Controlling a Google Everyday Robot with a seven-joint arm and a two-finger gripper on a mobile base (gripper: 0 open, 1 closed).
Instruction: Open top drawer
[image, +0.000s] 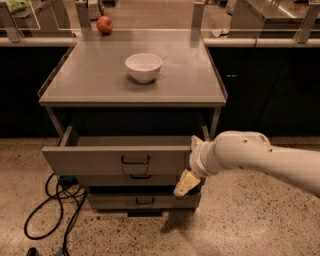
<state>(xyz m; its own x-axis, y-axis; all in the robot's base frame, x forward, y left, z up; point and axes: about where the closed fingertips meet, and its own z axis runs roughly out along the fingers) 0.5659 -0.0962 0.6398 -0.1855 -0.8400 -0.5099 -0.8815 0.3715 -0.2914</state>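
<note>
- A black cable (47, 210) lies in loops on the speckled floor (250, 225), left of the drawers.
- A red apple (104, 24) sits on the desk's back left corner, well apart from everything else.
- The grey desk (85, 75) stands at the middle of the view, with a low rim round its top.
- A white bowl (143, 66) stands upright on the desk, near the centre and a little toward the front.
- The top drawer (90, 160) is right under the desktop and pulled partly out; its front stands forward of the desk's edge and a strip of grey tray shows behind it.
- Its dark loop handle (135, 161) is at the centre of the front, with nothing touching it.
- Two shorter drawers, the middle drawer (115, 180) and the bottom drawer (142, 201), sit below it, set further back.
- The gripper (186, 183) is at the right end of the top drawer's front, its yellowish tip pointing down and left over that corner; the jaws are spread, but whether they touch the front cannot be told.
- The white arm (260, 160) reaches in from the right edge, low beside the desk's right leg.
</note>
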